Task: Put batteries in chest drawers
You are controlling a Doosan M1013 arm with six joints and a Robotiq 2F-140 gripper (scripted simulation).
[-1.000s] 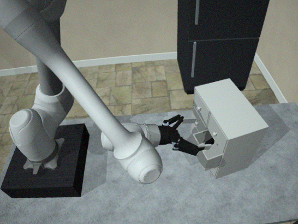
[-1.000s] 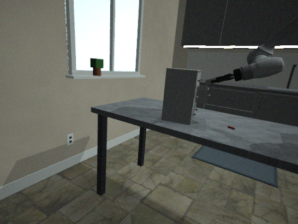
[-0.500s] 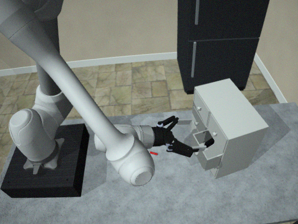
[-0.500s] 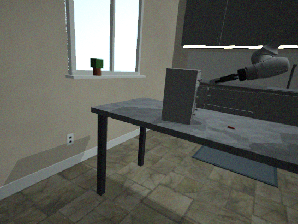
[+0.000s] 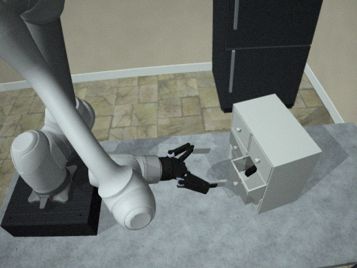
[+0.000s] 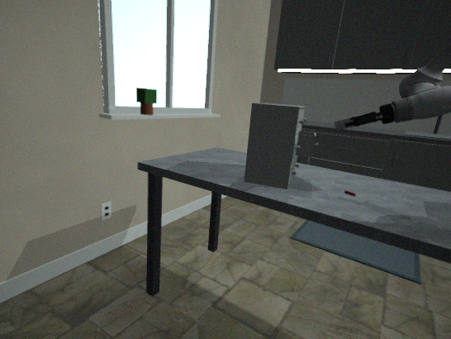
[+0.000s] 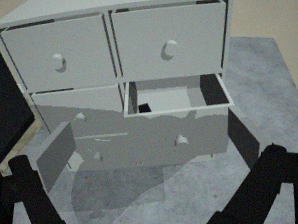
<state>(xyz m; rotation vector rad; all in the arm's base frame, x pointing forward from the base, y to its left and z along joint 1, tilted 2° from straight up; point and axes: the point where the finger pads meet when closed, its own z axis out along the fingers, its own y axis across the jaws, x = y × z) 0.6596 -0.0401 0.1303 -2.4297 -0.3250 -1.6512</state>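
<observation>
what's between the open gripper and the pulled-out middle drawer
No object, only grey table with the chest's shadow on it. In the top view the gripper, fingers spread and holding nothing, faces the open drawer of the chest across that stretch.

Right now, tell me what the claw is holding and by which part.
Nothing. The claw is wide open, short of the chest; a dark block lies in the pulled-out middle-right drawer.

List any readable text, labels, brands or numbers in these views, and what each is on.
None readable.
Chest: blank faces, plain knobs, no labels.
Dark block in the open drawer: no marking shows.
Small red item on the table: too small to tell.
Fridge: no badge visible.
Tool, open: no logo visible.
</observation>
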